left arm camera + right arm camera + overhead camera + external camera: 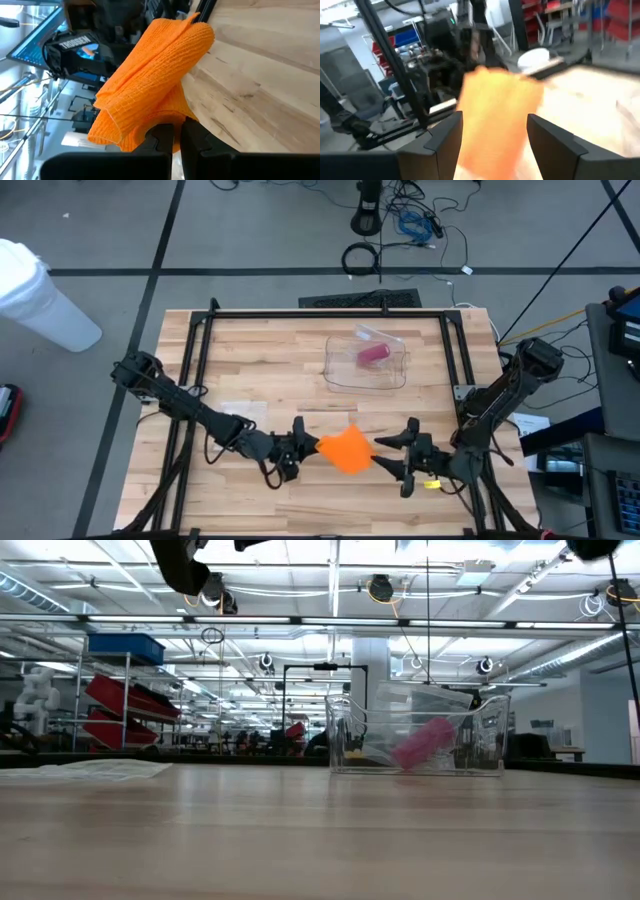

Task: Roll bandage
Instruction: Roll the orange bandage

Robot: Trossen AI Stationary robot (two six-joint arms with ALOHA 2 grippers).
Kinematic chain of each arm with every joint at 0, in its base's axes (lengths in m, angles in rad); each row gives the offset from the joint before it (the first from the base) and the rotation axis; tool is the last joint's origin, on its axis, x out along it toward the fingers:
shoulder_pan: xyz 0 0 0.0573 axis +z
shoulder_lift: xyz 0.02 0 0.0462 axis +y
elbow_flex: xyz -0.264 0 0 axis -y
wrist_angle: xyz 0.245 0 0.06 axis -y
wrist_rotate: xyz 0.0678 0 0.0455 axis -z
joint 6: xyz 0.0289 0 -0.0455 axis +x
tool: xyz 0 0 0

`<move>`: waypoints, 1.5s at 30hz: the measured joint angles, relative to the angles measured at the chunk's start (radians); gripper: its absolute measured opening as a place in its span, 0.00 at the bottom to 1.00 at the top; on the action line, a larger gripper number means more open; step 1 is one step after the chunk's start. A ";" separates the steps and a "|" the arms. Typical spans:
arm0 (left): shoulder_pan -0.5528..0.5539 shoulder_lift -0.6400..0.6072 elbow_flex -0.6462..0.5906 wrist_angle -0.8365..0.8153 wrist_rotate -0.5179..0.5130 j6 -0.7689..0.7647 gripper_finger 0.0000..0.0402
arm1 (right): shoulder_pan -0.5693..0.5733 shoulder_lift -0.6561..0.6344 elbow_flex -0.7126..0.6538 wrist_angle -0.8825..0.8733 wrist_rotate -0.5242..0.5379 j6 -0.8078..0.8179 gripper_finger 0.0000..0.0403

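Two grippers face each other across the near middle of the table, with the orange bandage (346, 450) hanging between them. The left gripper (300, 448) has its jaws pressed together on one end of the cloth; in its own wrist view the dark fingers (161, 137) pinch the gathered fabric while the rest stands up in loose folds, clear of the wood. That pinch likely serves as an anchor, keeping the strip off the table so it can be wound without dragging. The right gripper (392, 455) stands with its jaws spread wide, one finger on either side of the bandage as its wrist view shows, and whether either finger touches the cloth cannot be told. Its position suggests it is lined up to take the free end. Farther back on the wooden table (250, 350) sits a clear plastic container (366, 360) with a pink roll (374, 355) inside, well apart from both arms, probably placed there to keep the working area unobstructed.
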 joint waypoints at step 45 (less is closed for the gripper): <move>0.057 -0.001 0.001 -0.055 0.028 -0.319 0.03 | -0.155 0.000 -0.054 0.224 -0.508 -0.334 0.00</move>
